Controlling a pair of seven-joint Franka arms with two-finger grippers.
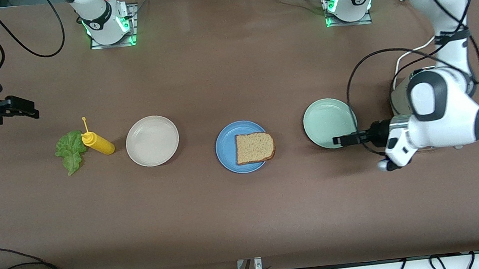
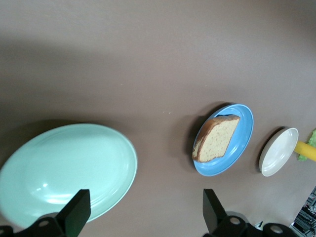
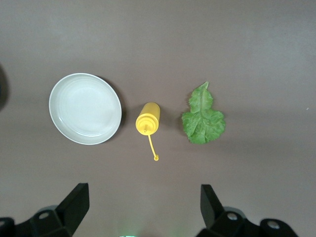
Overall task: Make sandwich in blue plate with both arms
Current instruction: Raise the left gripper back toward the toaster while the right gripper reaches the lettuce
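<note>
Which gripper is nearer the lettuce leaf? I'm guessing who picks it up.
Right. The right gripper hangs open near the lettuce leaf; the left gripper is open over the pale green plate.

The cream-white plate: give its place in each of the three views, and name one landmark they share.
Front view: the cream-white plate lies between the yellow bottle and the blue plate.
Left wrist view: the cream-white plate is seen at a slant, past the blue plate, with the yellow bottle at the picture's edge.
Right wrist view: the cream-white plate lies beside the yellow bottle.
Shared landmark: the yellow bottle.
</note>
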